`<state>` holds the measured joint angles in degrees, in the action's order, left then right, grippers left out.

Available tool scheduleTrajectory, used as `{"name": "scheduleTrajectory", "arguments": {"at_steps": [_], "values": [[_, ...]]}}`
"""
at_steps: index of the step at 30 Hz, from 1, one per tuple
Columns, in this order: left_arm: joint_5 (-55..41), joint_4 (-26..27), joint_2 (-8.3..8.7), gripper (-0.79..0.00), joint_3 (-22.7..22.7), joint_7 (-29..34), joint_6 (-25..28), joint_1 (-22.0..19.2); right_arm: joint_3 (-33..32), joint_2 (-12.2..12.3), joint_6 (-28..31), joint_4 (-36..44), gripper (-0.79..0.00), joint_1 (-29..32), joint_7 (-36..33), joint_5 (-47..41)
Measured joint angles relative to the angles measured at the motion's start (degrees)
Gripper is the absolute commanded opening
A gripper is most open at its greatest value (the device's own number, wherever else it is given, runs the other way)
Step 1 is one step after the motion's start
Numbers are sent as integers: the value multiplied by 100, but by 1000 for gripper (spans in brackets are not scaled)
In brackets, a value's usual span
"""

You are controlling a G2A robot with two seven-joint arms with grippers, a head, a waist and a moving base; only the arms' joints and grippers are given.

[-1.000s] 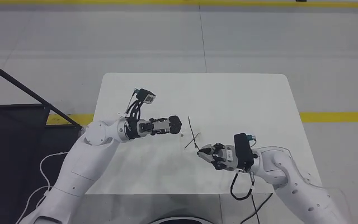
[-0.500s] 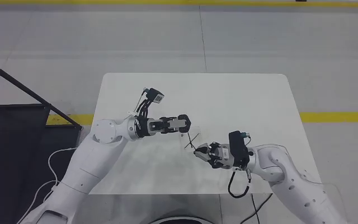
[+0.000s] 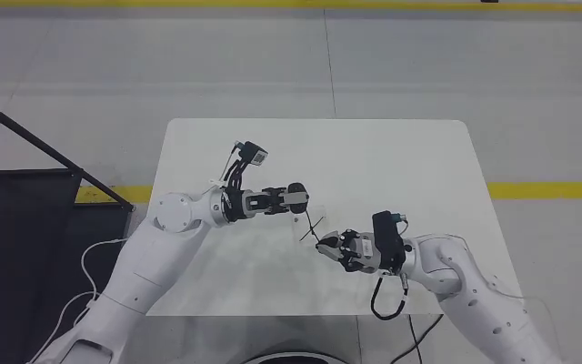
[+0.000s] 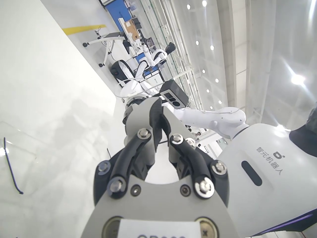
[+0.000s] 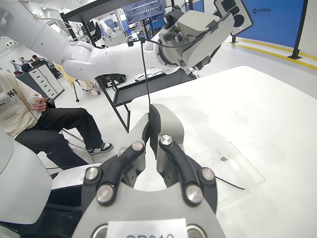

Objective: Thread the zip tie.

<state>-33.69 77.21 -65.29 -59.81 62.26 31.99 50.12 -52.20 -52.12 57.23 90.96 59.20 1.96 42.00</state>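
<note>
A thin black zip tie (image 5: 145, 75) stands upright out of my right gripper (image 5: 151, 110), which is shut on its lower end; its small head is at the top. From above, that zip tie (image 3: 314, 226) runs from the right gripper (image 3: 320, 246) toward my left gripper (image 3: 298, 198), a short way off near the table's middle. The left gripper (image 4: 158, 107) is shut, pads pressed together, and that zip tie seems pinched between them. A second black zip tie (image 4: 10, 167) lies flat on a clear plastic sheet (image 5: 237, 164).
The white table (image 3: 391, 164) has bare surface toward the back and right. The clear sheet (image 3: 305, 232) lies below and between the two grippers. A black shelf frame (image 3: 36, 200) stands off the table's left side.
The left gripper moved right toward the held zip tie a second ago and has hardly moved since. The right gripper shifted slightly left, still holding the tie.
</note>
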Motion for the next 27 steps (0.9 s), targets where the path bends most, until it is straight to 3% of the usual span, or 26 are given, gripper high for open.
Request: {"name": "scheduleTrajectory", "arguments": {"at_steps": [27], "values": [[300,-15,29,-785,-426,-384,177,198,-259,83,77,459,-785,347,395,304]]}}
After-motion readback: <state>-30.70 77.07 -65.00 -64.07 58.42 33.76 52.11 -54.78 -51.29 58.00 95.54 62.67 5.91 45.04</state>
